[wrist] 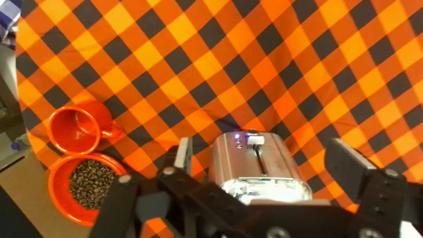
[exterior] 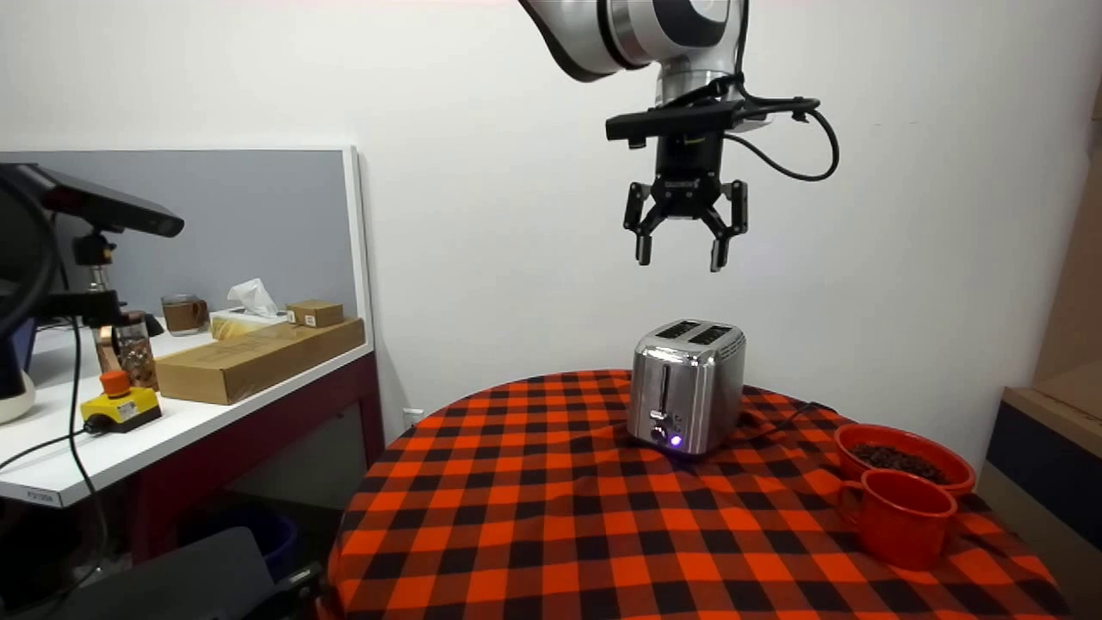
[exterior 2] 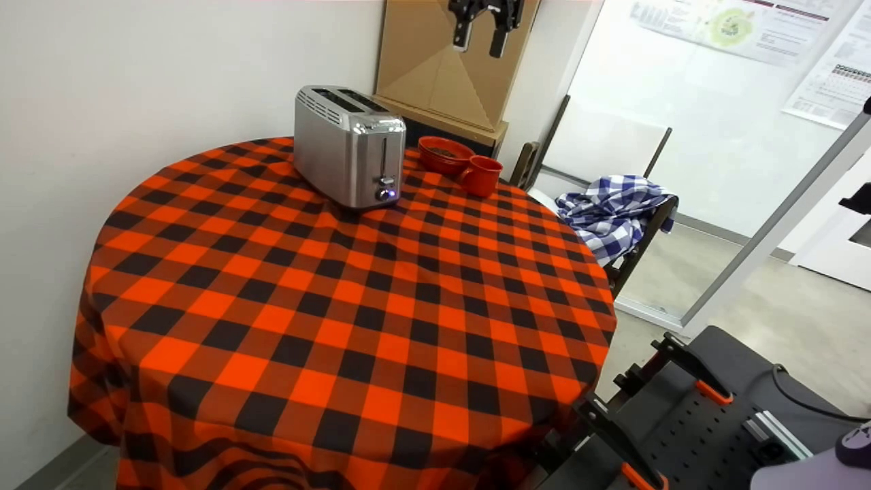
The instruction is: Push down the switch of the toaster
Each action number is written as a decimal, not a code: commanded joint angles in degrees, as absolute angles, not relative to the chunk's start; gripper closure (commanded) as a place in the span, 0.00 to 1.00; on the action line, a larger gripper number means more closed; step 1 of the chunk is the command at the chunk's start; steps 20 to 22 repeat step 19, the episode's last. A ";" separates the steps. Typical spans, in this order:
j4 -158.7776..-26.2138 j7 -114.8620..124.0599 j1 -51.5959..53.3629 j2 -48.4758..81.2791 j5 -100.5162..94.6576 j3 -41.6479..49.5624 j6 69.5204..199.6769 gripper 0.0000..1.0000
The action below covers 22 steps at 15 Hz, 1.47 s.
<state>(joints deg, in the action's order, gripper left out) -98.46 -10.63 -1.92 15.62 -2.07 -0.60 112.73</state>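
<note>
The silver toaster (exterior: pixel 680 392) stands upright on the checked cloth; it also shows in an exterior view (exterior 2: pixel 333 150). Its switch (exterior: pixel 659 415) sits at the low end of the vertical slot, just above the knob. A blue-violet light (exterior: pixel 676 441) glows beside the knob. In the wrist view the switch (wrist: pixel 256 140) shows as a pale tab, and the toaster's top is partly hidden by the gripper. My gripper (exterior: pixel 681 262) is open and empty, pointing down above the toaster with a gap between. It also shows in an exterior view (exterior 2: pixel 480 46) and the wrist view (wrist: pixel 260 148).
A red mug (exterior: pixel 906 521) and a red bowl (exterior: pixel 964 474) with dark beans stand beside the toaster near the table edge. The toaster's cord (exterior: pixel 788 420) runs behind it. A white wall (exterior: pixel 499 258) stands behind the round table (exterior: pixel 551 525).
</note>
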 commanded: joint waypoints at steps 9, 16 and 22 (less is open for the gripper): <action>-125.90 -16.95 -2.49 -12.95 -0.18 2.97 111.97 0.00; -132.90 -16.92 -2.33 -20.50 -0.32 3.89 111.99 0.00; -132.95 -16.92 -2.33 -20.49 -0.32 3.89 112.00 0.00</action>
